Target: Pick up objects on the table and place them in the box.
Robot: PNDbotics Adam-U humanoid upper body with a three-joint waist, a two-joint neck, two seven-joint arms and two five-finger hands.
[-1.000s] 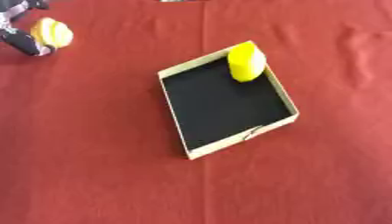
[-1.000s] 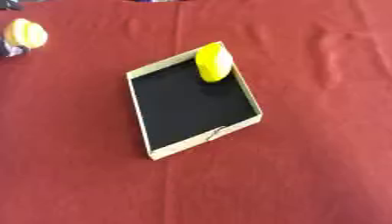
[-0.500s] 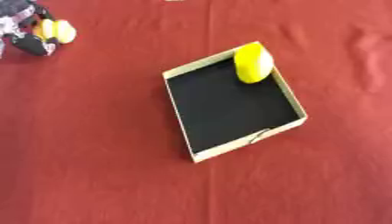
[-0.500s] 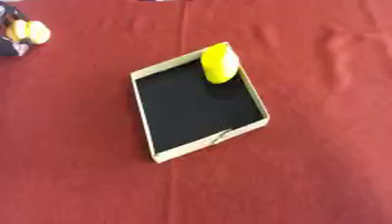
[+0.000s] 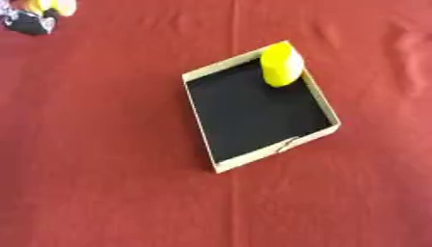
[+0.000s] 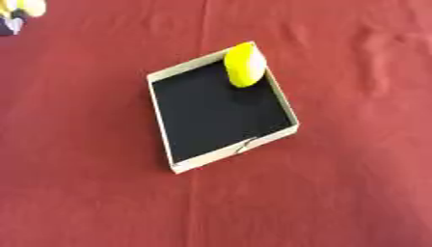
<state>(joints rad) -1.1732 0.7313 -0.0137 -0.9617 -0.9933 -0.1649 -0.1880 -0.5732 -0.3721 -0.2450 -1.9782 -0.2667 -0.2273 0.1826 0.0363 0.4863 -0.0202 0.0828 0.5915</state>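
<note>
Red cloth covers the table. A shallow tan cardboard box with a black floor sits askew at frame centre. One yellow rounded object stands in its far corner against the wall. At the upper left corner, the black left hand shows beside a second yellow object; finger state cannot be determined. Right hand not seen.

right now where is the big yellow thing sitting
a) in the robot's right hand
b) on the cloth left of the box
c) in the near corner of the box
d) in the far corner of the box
d: the yellow thing rests inside the box, up against its far corner.
</note>
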